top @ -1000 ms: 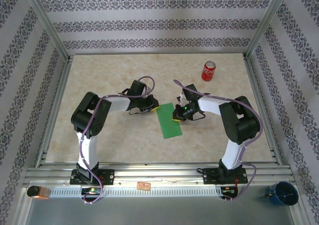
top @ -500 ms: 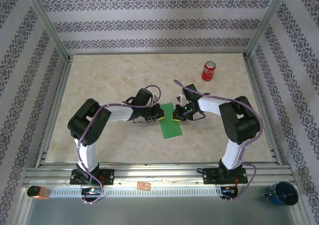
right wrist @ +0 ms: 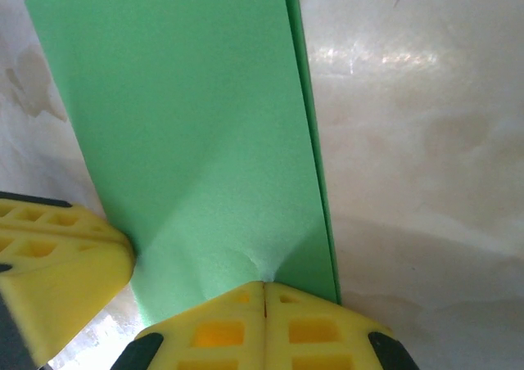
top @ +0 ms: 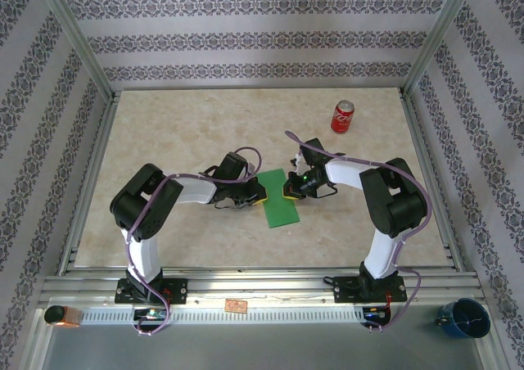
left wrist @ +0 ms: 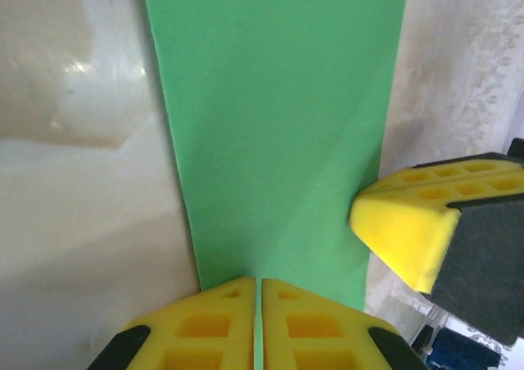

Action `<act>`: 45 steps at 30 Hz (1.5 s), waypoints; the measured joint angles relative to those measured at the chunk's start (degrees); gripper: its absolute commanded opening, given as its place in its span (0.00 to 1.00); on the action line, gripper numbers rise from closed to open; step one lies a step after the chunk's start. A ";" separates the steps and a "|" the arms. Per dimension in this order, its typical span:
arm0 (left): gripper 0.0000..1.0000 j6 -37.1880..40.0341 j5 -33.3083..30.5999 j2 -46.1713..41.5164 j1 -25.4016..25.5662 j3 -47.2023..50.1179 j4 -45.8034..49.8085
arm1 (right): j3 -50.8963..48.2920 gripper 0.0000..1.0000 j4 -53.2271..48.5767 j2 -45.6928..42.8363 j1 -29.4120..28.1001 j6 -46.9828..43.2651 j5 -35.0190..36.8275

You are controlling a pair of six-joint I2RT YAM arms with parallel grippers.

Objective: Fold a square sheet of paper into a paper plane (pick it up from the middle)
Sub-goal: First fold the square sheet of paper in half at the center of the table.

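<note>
The square sheet of paper (top: 278, 200) lies on the table as a bright green strip, folded in half lengthways; the paper plane is out of view. My left gripper (top: 256, 191) is at the strip's left edge about midway along its length. In the left wrist view the sheet (left wrist: 278, 124) runs under that gripper (left wrist: 260, 282), shut with a sliver of green between the pads. My right gripper (top: 289, 188) is at the opposite edge. In the right wrist view it (right wrist: 264, 284) is shut on the sheet (right wrist: 196, 141), which puckers at the tips.
A red soda can (top: 342, 117) stands upright at the back right of the marble-patterned table (top: 180, 133). Metal frame rails (top: 90, 182) border the table. A blue cup (top: 465, 318) sits off the table at the near right.
My left gripper has moved mainly toward the near side along the sheet's left edge, and a little right. The right arm and the sheet have stayed put.
</note>
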State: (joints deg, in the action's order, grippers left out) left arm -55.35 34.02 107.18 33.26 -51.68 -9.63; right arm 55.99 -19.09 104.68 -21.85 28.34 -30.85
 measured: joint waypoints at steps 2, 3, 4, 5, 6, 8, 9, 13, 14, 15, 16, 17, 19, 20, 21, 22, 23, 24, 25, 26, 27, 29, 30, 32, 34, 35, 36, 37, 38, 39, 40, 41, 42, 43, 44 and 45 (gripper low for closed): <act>0.11 0.15 -0.20 -1.29 0.76 -0.26 1.46 | 0.00 0.00 0.00 -0.02 0.00 0.15 0.00; 0.10 0.20 -0.20 -1.99 1.40 -0.48 1.84 | 0.00 0.00 0.00 -0.02 0.00 0.17 0.00; 0.10 0.17 -0.20 -2.60 2.16 -0.70 1.92 | 0.00 0.00 0.00 -0.02 0.00 0.17 0.00; 0.10 0.15 -0.20 -2.97 2.82 -0.85 1.90 | 0.00 0.00 0.00 -0.02 0.00 0.17 0.00; 0.09 -0.04 -0.17 -3.28 3.67 -0.96 1.86 | 0.00 0.00 0.00 -0.02 0.00 0.17 0.00; 0.08 -0.44 -0.20 -3.39 5.05 -0.94 1.79 | 0.00 0.00 0.00 -0.02 0.00 0.17 0.00; 0.08 -0.50 -0.22 -3.34 5.53 -0.94 1.86 | 0.00 0.00 0.00 -0.02 0.00 0.17 0.00; 0.08 -0.92 -0.44 -2.86 6.40 -0.35 1.25 | 0.00 0.00 0.00 -0.02 0.00 0.17 0.00; 0.07 -1.11 -0.61 -2.69 6.38 0.04 1.05 | 0.00 0.00 0.00 -0.02 0.00 0.17 0.00; 0.07 -1.31 -0.74 -2.40 6.38 0.61 0.76 | 0.00 0.00 0.00 -0.02 0.00 0.17 0.00; 0.07 -1.36 -0.90 -2.12 6.40 1.25 0.61 | 0.00 0.00 0.00 -0.02 0.00 0.17 0.00; 0.07 -1.40 -1.07 -1.86 6.40 1.77 0.61 | -0.02 0.00 0.00 -0.02 0.00 0.17 0.00; 0.07 -1.55 -1.33 -1.70 6.38 3.28 -0.42 | -0.15 0.00 0.07 -0.04 0.00 0.20 -0.04; 0.07 -1.55 -1.53 -1.84 6.40 3.56 -0.81 | -0.24 0.00 0.15 -0.07 0.00 0.20 -0.04; 0.07 -1.55 -1.53 -1.95 6.43 4.02 -1.53 | -0.28 0.00 0.24 -0.09 0.00 0.20 -0.04; 0.08 -1.55 -1.57 -2.16 6.43 4.46 -2.05 | -0.28 0.00 0.24 -0.13 0.00 0.22 -0.04; 0.09 -1.55 -1.62 -2.40 6.43 4.76 -2.19 | -0.35 0.00 0.28 -0.15 0.00 0.22 -0.04; 0.10 -1.51 -1.68 -2.82 6.43 5.11 -2.08 | -0.37 0.00 0.39 -0.17 0.00 0.22 -0.04; 0.10 -1.44 -1.73 -3.26 6.45 5.18 -1.29 | -0.37 0.00 0.42 -0.17 0.00 0.22 -0.04; 0.12 -1.25 -1.84 -3.69 6.45 5.14 -0.24 | -0.37 0.00 0.42 -0.17 0.00 0.22 -0.04; 0.13 -0.79 -2.19 -4.31 6.51 4.79 1.73 | -0.37 0.00 0.42 -0.17 0.00 0.22 -0.04; 0.13 0.31 -2.99 -5.57 6.84 3.13 5.86 | -0.37 0.00 0.42 -0.20 0.00 0.22 -0.04; 0.13 0.79 -3.06 -6.23 7.19 2.03 7.32 | -0.46 0.00 0.46 -0.26 0.00 0.24 -0.02; 0.13 1.18 -2.95 -7.10 7.82 0.00 8.50 | -0.63 0.00 0.63 -0.37 0.00 0.37 -0.02; 0.12 1.27 -2.43 -7.45 8.41 -1.40 8.17 | -0.66 0.00 0.66 -0.39 0.00 0.44 0.07; 0.12 1.09 -2.10 -7.45 8.66 -1.49 7.58 | -0.66 0.00 0.66 -0.42 0.00 0.48 0.07; 0.12 1.01 -1.90 -7.41 8.79 -1.44 7.48 | -0.68 0.00 0.66 -0.44 0.00 0.61 0.11; 0.12 0.85 -1.66 -7.26 9.01 -1.38 7.50 | -0.76 0.00 0.68 -0.50 0.00 0.66 0.15; 0.12 0.83 -1.53 -6.97 9.20 -1.33 7.48 | -0.85 0.00 0.68 -0.61 0.00 0.81 0.20; 0.12 0.81 -1.49 -6.62 9.46 -1.29 7.48 | -0.96 0.00 0.68 -0.72 0.00 0.83 0.22; 0.12 0.74 -1.46 -6.10 9.84 -1.14 7.30 | -1.01 0.00 0.66 -0.79 0.00 0.83 0.37; 0.11 0.61 -1.42 -5.55 10.19 -0.79 7.08 | -1.03 0.00 0.66 -0.83 0.00 0.83 0.44; 0.11 0.50 -1.40 -5.11 10.51 -0.39 6.91 | -1.03 0.00 0.66 -0.83 0.00 0.83 0.44; 0.11 0.42 -1.27 -4.59 10.91 0.11 6.86 | -1.03 0.00 0.66 -0.83 0.00 0.83 0.44; 0.11 0.42 -1.31 -4.11 11.30 0.61 6.91 | -1.03 0.00 0.66 -0.83 0.00 0.83 0.46; 0.11 0.42 -1.33 -3.78 11.67 1.05 6.99 | -1.03 0.00 0.66 -0.83 0.00 0.83 0.46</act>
State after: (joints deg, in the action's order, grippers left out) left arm -54.94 32.69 103.39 44.93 -50.63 -2.63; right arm 54.96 -18.44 103.85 -21.85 29.17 -30.39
